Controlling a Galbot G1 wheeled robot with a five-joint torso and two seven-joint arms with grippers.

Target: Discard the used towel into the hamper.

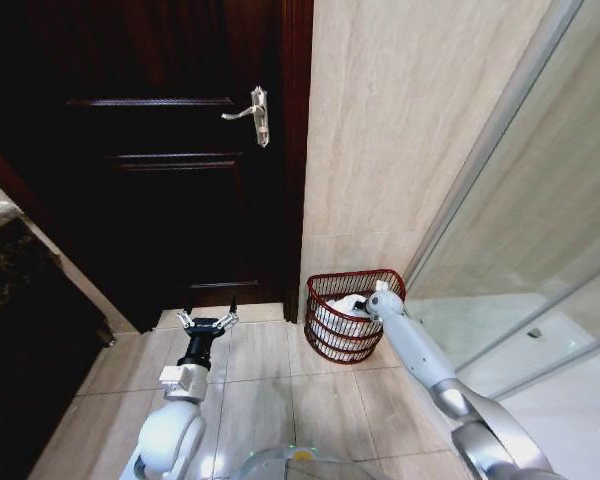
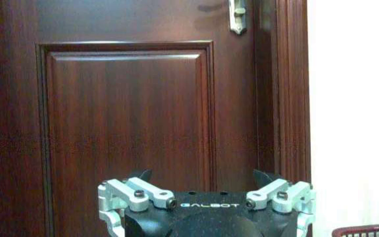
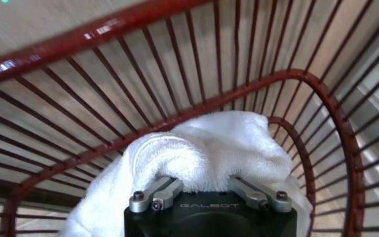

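1. The towel, white and bunched, lies inside the hamper; we see it through the red wire ribs, already below the rim.
2. Our right gripper is down in the hamper with it, its fingers closed on a fold of the towel. In the head view the right arm reaches over the rim and ends among the white cloth.
3. The hamper stands on the tiled floor against the beige wall, just beside the dark wooden door and near the glass partition.
4. Our left gripper hangs low in front of the door, fingers spread and holding nothing, well apart from the hamper.
5. We judge the step in hand to be the drop itself: the towel is in place but not yet let go.
6. The next move calls for parting the right fingers, then lifting straight up so that no finger snags a wire or drags cloth back over the rim.
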